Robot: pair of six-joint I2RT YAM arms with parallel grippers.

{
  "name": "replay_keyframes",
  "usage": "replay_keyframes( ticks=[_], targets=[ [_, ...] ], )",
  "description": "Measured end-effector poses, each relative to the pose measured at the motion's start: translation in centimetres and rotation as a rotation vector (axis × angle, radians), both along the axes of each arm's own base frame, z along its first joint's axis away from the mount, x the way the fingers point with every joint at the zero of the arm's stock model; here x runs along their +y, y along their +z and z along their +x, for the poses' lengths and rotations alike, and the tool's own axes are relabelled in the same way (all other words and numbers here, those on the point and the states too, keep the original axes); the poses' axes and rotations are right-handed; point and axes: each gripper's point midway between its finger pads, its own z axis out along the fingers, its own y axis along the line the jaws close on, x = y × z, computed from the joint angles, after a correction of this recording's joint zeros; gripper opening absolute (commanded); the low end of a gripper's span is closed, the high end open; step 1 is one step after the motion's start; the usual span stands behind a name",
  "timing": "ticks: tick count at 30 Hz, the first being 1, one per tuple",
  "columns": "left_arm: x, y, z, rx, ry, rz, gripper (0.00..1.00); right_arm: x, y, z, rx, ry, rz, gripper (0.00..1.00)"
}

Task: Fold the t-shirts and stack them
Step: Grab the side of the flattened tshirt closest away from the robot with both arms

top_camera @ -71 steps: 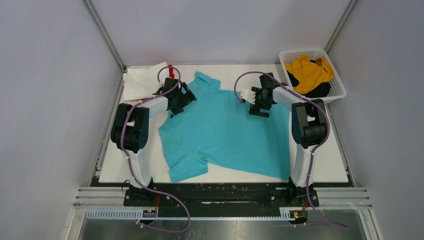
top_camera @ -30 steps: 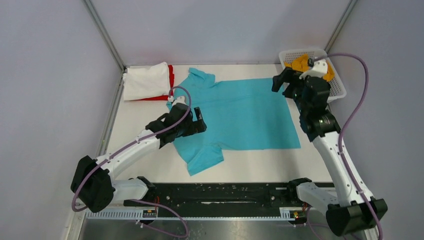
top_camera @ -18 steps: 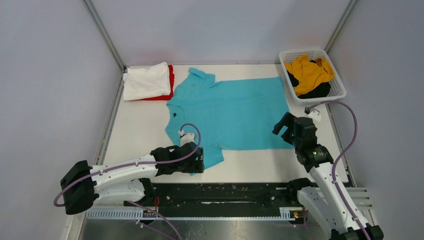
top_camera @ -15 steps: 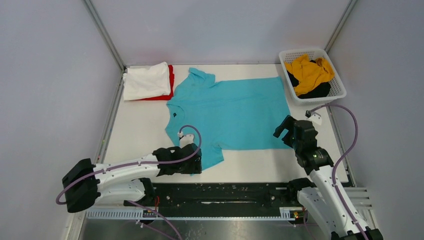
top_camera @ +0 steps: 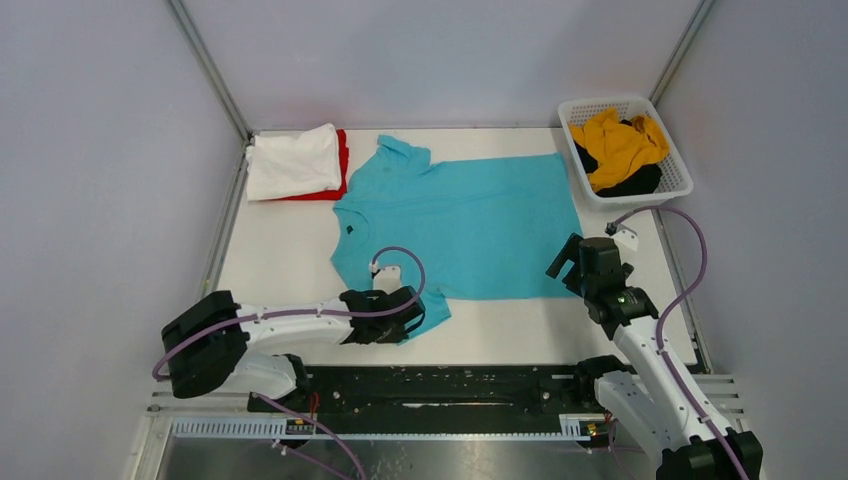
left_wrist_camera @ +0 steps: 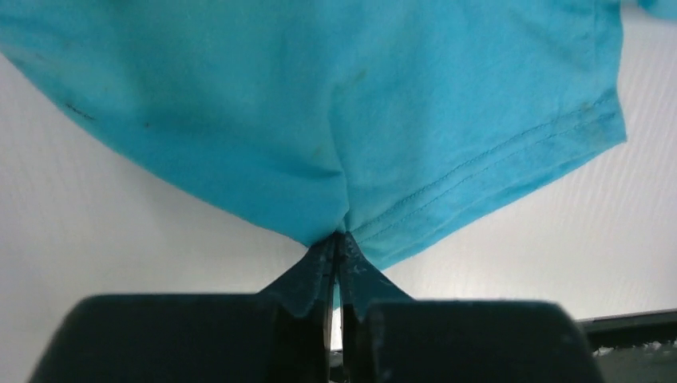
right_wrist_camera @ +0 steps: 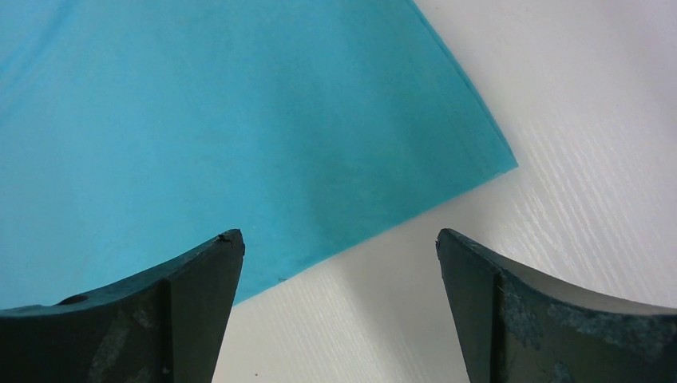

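– Jaws, each arm?
– Left gripper [left_wrist_camera: 335,249]: jaws pressed together on the near sleeve hem of the turquoise t-shirt [top_camera: 470,215]. Right gripper [right_wrist_camera: 337,238]: jaws wide, holding nothing, poised over that shirt's near right corner.
– Progress on the task?
– Judged roughly two fifths done. The white t-shirt [top_camera: 292,160] lies folded on the red t-shirt [top_camera: 341,165] at the far left corner of the table [top_camera: 270,250]; those two appear finished. The turquoise one lies spread flat mid-table, with no fold made. The mustard t-shirt [top_camera: 620,145] and black t-shirt [top_camera: 640,180] lie bunched in the basket [top_camera: 598,103], far right.
– Count?
– Five t-shirts, one of each colour: two stacked, one in hand, two waiting. One basket. Two grippers.
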Motion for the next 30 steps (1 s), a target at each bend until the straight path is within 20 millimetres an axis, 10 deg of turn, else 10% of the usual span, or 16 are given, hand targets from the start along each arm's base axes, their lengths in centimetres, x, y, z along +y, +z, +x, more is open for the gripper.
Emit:
replay_keyframes(
  ticks=[30],
  targets=[
    [6.9,0.5,-3.1,0.084,0.143,0.075,0.00,-1.8,-7.8,-6.4,0.338,-0.207,0.060,0.90]
  ],
)
